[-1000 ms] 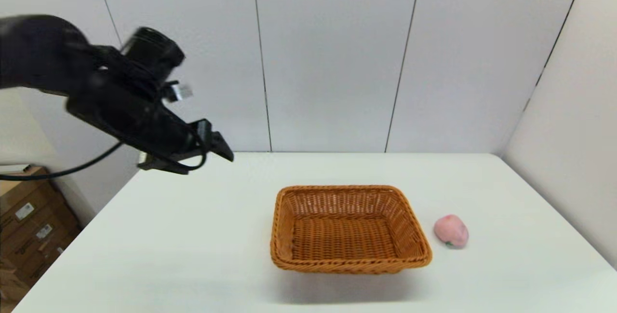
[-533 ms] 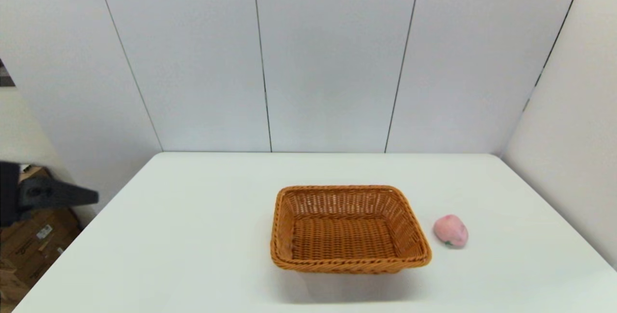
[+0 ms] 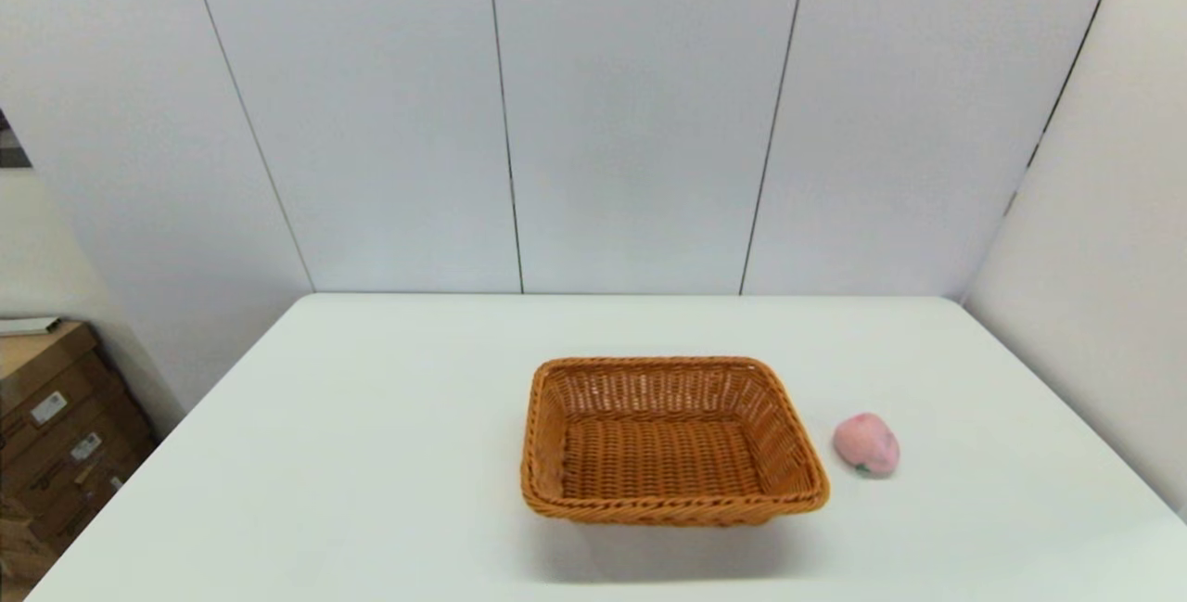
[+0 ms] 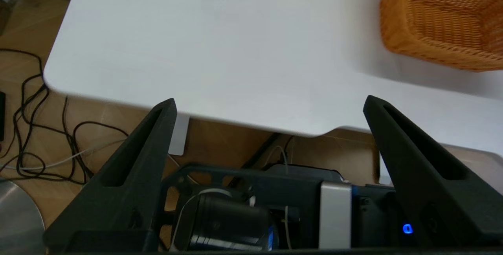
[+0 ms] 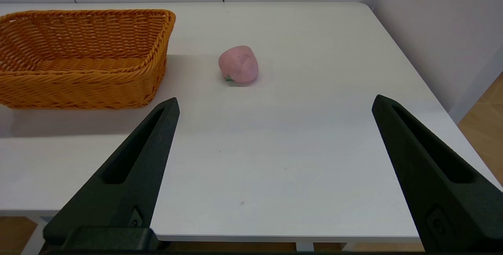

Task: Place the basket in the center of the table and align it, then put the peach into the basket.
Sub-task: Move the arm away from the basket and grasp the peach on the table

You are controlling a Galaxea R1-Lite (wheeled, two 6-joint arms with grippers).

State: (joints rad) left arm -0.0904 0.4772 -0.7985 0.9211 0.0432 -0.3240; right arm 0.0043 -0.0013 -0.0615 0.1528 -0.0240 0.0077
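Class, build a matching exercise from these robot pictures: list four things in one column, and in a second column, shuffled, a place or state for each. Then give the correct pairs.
Things:
1. basket
2. peach
3. left gripper
4. right gripper

Places or states:
A. open, over the table's near edge, above the floor cables
B. pale pink, lying on the table to the basket's right
C. open, with the peach ahead of it
D. empty, standing near the table's middle

Pairs: 1-D, 2-B, 3-A, 4-C
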